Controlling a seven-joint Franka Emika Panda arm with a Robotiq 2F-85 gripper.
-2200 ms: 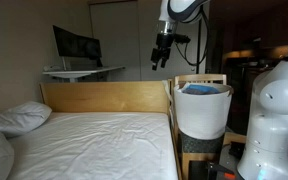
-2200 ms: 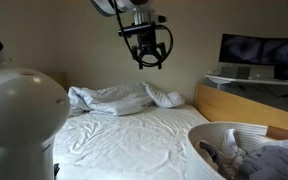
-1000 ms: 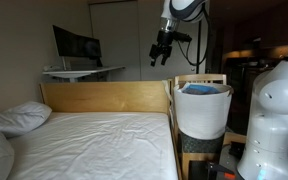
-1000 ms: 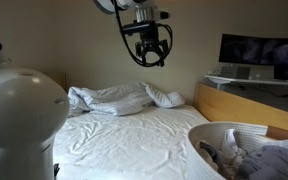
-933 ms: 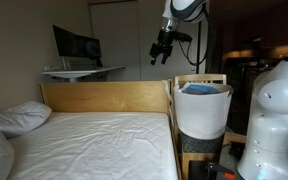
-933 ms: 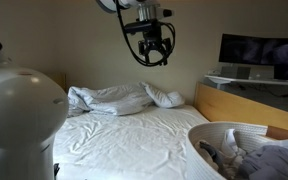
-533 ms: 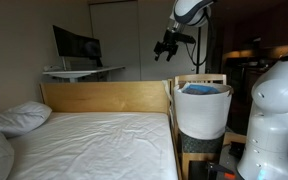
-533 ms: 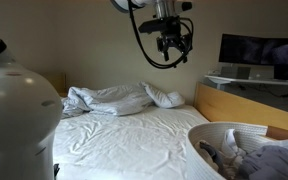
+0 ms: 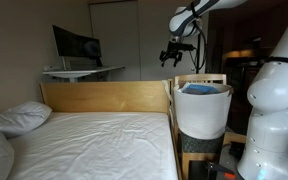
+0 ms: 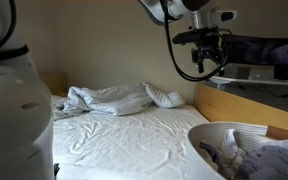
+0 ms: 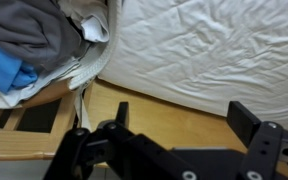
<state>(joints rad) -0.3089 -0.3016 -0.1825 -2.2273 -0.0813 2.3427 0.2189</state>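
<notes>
White basket (image 9: 202,115) holds heaped clothes (image 11: 24,35) near spread fingers (image 11: 246,118).

The sheet (image 11: 214,50) is white, the laundry (image 11: 24,35) grey and blue.

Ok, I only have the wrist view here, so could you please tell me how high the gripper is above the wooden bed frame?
Observer: The gripper hangs in the air well above the wooden footboard, higher than the rim of the laundry basket.
Operator: Thank you. What lies at the far end of the bed?
Observer: A pillow and crumpled bedding lie at the head end, far from the gripper.
Operator: And what stands beyond the footboard?
Observer: A desk with a monitor on it.
</notes>
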